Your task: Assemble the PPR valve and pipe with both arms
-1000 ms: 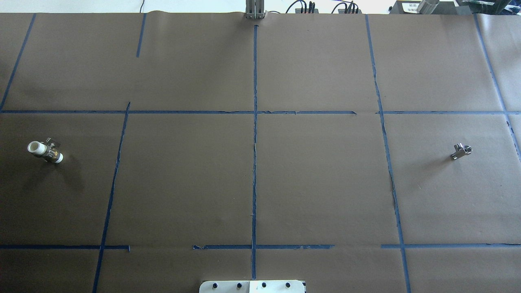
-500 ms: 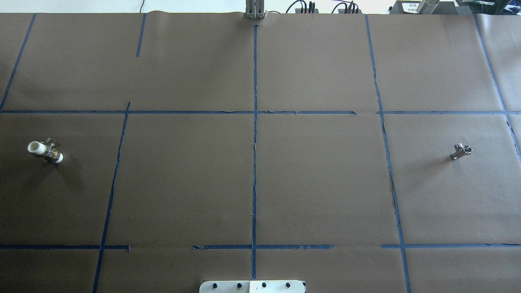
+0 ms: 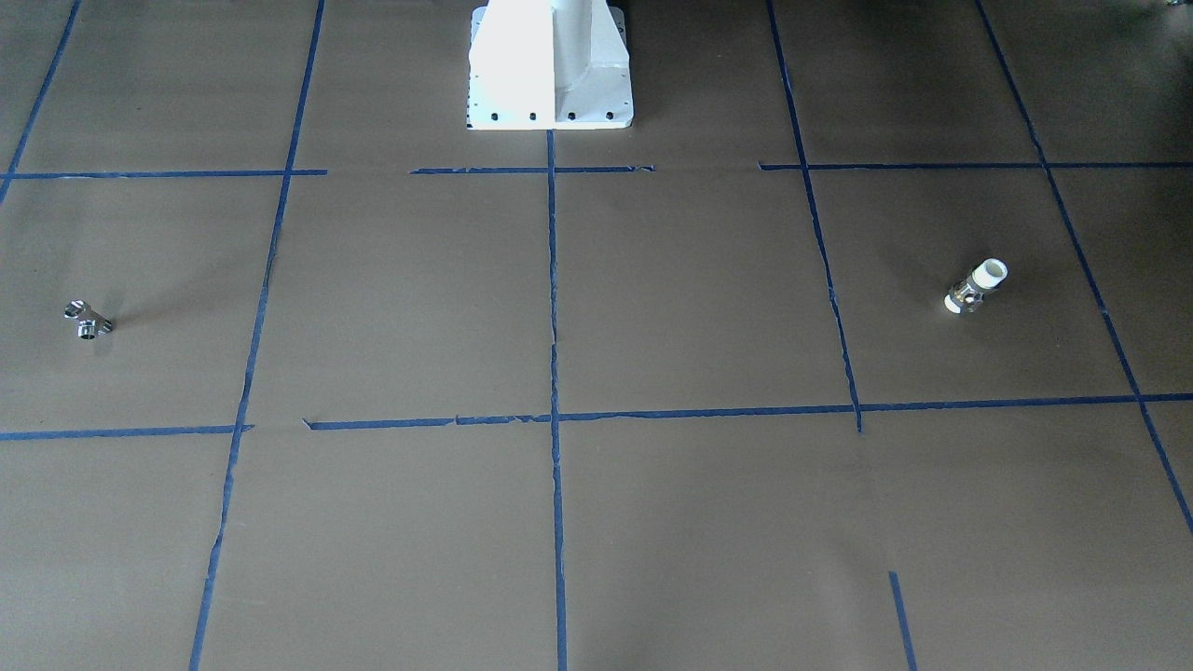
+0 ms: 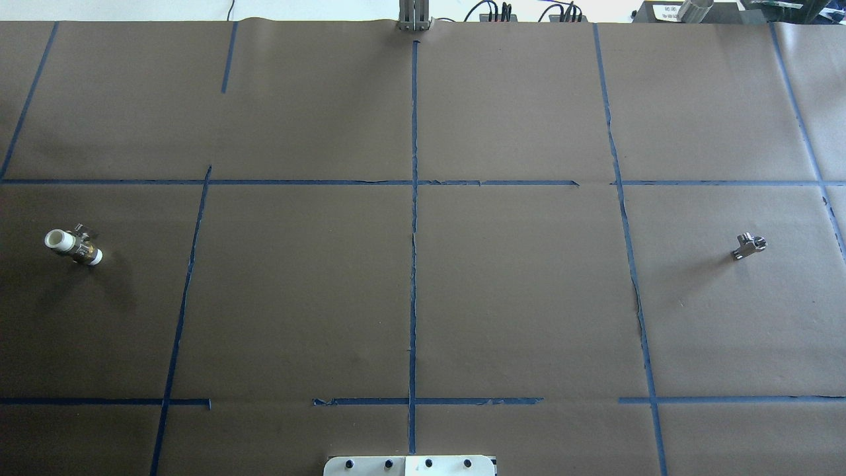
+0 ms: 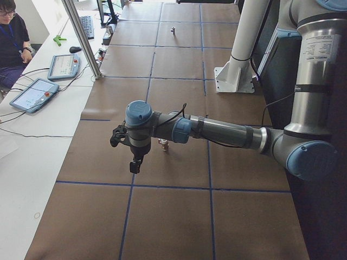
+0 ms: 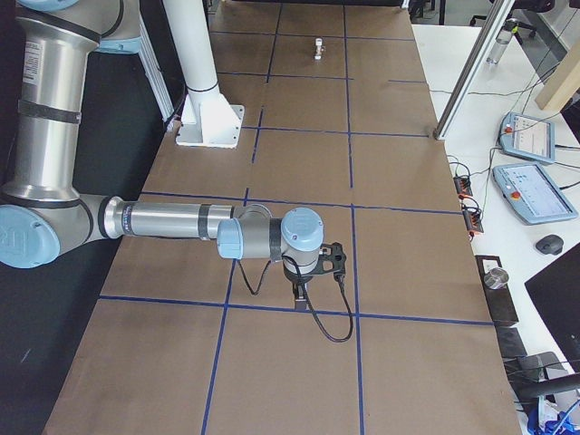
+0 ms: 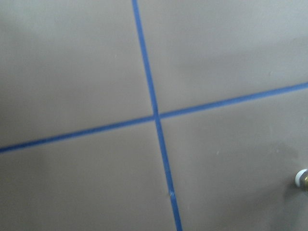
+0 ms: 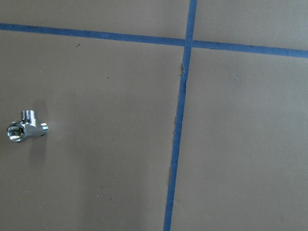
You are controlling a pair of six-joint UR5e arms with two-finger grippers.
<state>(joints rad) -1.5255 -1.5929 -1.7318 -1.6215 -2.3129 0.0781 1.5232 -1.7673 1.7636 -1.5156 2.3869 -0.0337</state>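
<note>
The PPR valve [image 4: 73,246], white-ended with a metal middle, lies on the brown paper at the table's left side; it also shows in the front-facing view [image 3: 976,285] and at the right edge of the left wrist view [image 7: 302,179]. The silver pipe fitting [image 4: 749,246] lies at the table's right side, apart from the valve, and shows in the right wrist view [image 8: 25,129]. My left gripper [image 5: 134,165] hangs above the table beside the valve [image 5: 163,144]. My right gripper [image 6: 300,292] hangs over the right end. Both show only in side views; I cannot tell whether they are open or shut.
The white pedestal base [image 3: 550,65] stands at the robot's side of the table. Blue tape lines [image 4: 414,264] cross the brown paper. An operator [image 5: 8,32], teach pendants [image 5: 62,66] and a metal post [image 5: 81,38] are at the far edge.
</note>
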